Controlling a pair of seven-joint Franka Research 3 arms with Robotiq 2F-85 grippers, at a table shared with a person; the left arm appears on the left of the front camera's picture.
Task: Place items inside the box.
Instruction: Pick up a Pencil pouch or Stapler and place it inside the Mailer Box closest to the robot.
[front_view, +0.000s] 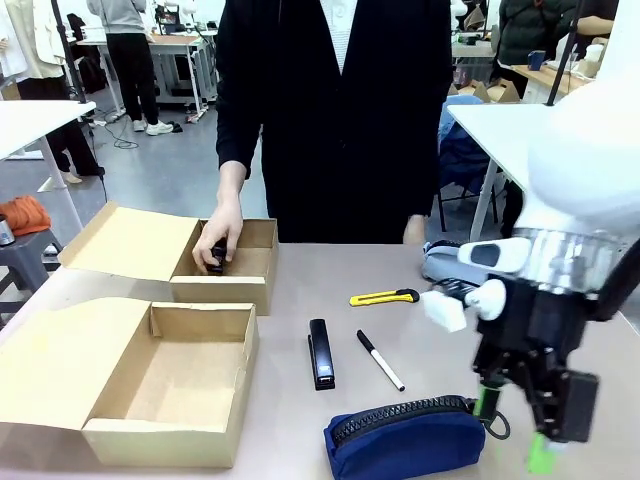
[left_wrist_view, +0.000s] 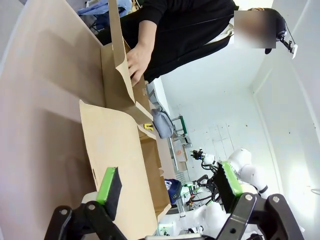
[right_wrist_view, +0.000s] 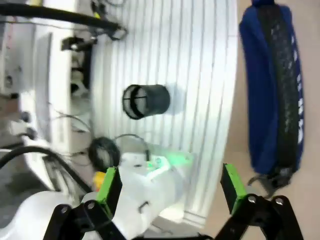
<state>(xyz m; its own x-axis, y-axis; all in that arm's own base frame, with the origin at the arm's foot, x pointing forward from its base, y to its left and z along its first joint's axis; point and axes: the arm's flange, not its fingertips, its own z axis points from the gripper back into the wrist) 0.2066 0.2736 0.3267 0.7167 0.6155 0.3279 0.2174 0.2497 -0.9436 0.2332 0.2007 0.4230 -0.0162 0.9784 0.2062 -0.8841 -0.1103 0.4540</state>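
A navy blue zippered pouch (front_view: 405, 440) (right_wrist_view: 272, 90) lies at the table's front edge. Beyond it are a slim black stapler (front_view: 321, 353), a white marker with a black cap (front_view: 380, 360) and a yellow utility knife (front_view: 384, 297). My right gripper (front_view: 513, 430) (right_wrist_view: 171, 187) hangs open just right of the pouch, nothing between its green pads. An open cardboard box (front_view: 170, 380) sits front left. A second box (front_view: 225, 265) stands behind it, and the person's hand (front_view: 222, 235) holds a small dark item inside it. My left gripper (left_wrist_view: 169, 187) is open and empty, looking along the near box's flap (left_wrist_view: 112, 145).
The person in a dark top stands at the table's far edge. Both boxes have their lids folded out to the left. Bare tabletop lies between the stapler and the near box, and right of the knife.
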